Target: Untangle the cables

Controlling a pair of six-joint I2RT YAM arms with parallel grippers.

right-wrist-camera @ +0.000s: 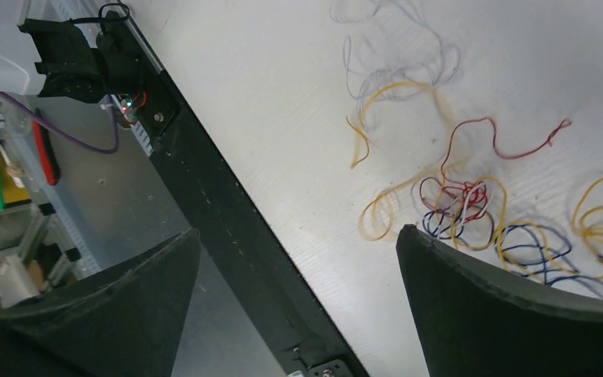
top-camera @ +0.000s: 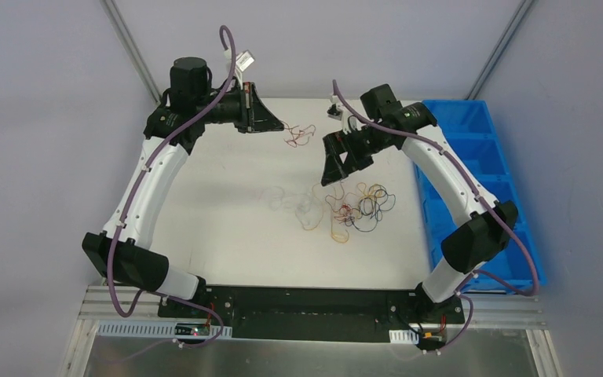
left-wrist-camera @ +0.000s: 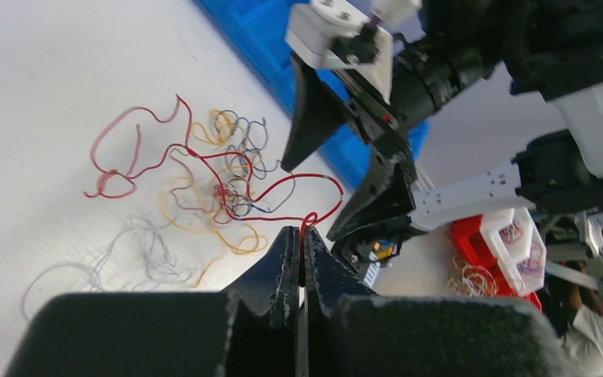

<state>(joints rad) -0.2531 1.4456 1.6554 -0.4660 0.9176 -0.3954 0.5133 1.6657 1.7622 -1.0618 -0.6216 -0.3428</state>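
My left gripper (top-camera: 276,124) is shut on a thin red wire (top-camera: 300,135) and holds it at the far middle of the table. In the left wrist view the wire leaves the closed fingertips (left-wrist-camera: 305,232) and runs in loops to the left (left-wrist-camera: 126,149). A clump of orange, black, blue and red cables (top-camera: 361,206) lies right of centre, with pale white wires (top-camera: 290,200) beside it. My right gripper (top-camera: 336,169) is open and empty high above the clump's far side. Its wrist view shows the clump (right-wrist-camera: 459,196) between the spread fingers (right-wrist-camera: 502,306) and the white wires (right-wrist-camera: 396,55).
A blue compartment bin (top-camera: 479,157) runs along the table's right edge. The black base rail (top-camera: 306,302) lies at the near edge and crosses the right wrist view (right-wrist-camera: 228,228). Red and white bins (left-wrist-camera: 510,236) with more wires stand off the table.
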